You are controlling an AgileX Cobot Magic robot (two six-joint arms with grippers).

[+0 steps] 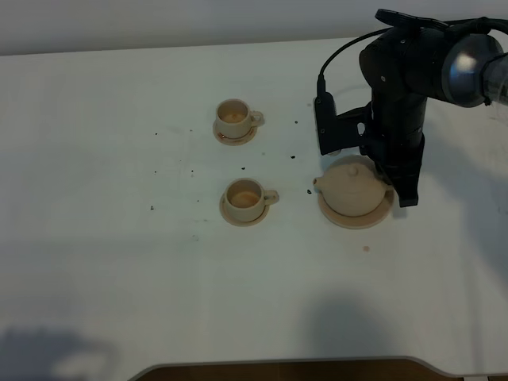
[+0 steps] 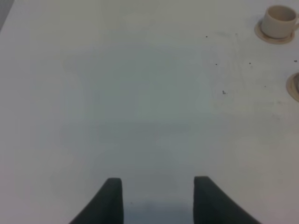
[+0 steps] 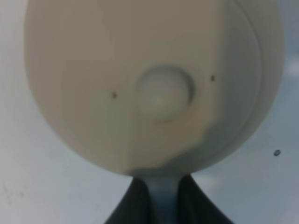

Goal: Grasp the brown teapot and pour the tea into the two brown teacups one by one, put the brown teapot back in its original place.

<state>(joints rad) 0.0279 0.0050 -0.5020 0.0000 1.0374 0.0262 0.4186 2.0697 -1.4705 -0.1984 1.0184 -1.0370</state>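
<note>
Overhead, right arm (image 1: 401, 95) angles down, tool (image 3: 164, 189) clamping brown teapot (image 1: 352, 188).

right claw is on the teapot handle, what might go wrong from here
1. The right claw pinches only the thin handle of the brown teapot, so the pot may swing or twist in the grip when lifted.
2. Its knobbed lid could slide off when tipped.
3. The near teacup and far teacup are small, so tea may splash onto the table.
</note>
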